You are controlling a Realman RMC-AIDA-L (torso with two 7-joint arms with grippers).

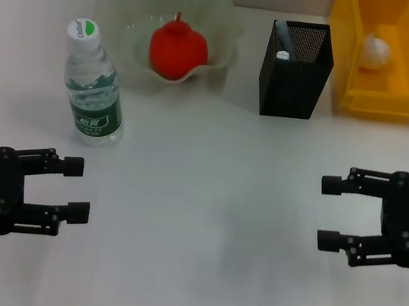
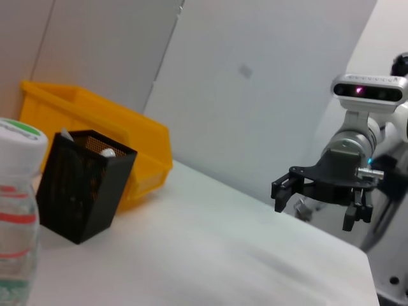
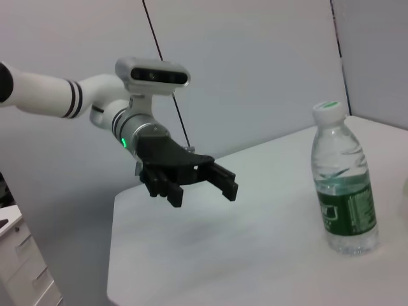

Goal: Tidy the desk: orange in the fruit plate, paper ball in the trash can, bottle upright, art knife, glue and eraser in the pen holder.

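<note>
The orange (image 1: 177,51) lies in the pale green fruit plate (image 1: 225,17) at the back. The bottle (image 1: 93,86) stands upright left of centre; it also shows in the right wrist view (image 3: 343,182) and the left wrist view (image 2: 16,210). The paper ball (image 1: 374,51) lies inside the yellow trash can (image 1: 397,97) at the back right. The black mesh pen holder (image 1: 296,68) stands between plate and bin, with items inside. The eraser is not visible. My left gripper (image 1: 76,189) is open and empty at the front left. My right gripper (image 1: 328,212) is open and empty at the front right.
The white table (image 1: 202,222) spans the view. In the left wrist view, the pen holder (image 2: 80,185) stands before the trash can (image 2: 137,143), with the right gripper (image 2: 315,201) farther off. The right wrist view shows the left gripper (image 3: 201,186).
</note>
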